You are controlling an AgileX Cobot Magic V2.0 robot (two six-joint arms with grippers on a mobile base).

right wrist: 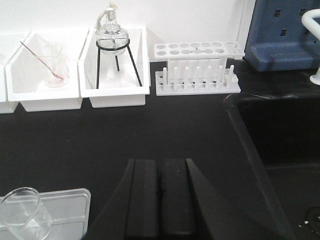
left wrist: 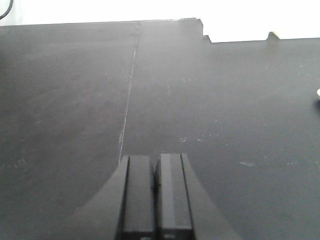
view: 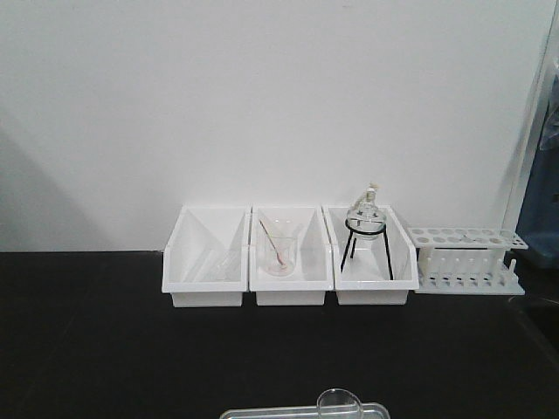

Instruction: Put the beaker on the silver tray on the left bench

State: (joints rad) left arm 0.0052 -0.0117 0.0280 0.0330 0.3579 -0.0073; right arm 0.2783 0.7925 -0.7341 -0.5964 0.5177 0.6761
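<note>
The clear glass beaker [right wrist: 22, 212] stands on the silver tray [right wrist: 67, 207] at the lower left of the right wrist view. In the front view only the beaker's rim [view: 340, 402] and the tray's far edge [view: 262, 412] show at the bottom. The tray lies on the black bench [view: 131, 340] below the white wall. My right gripper [right wrist: 161, 165] is shut and empty, to the right of the tray and apart from it. My left gripper [left wrist: 155, 159] is shut and empty over bare black worktop [left wrist: 225, 110].
Three white bins [view: 207, 262] stand against the wall; the middle one holds a beaker with a red rod [view: 279, 253], the right one a flask on a tripod [view: 365, 229]. A white test tube rack [view: 467, 260] is further right. A black sink [right wrist: 280, 150] lies at right.
</note>
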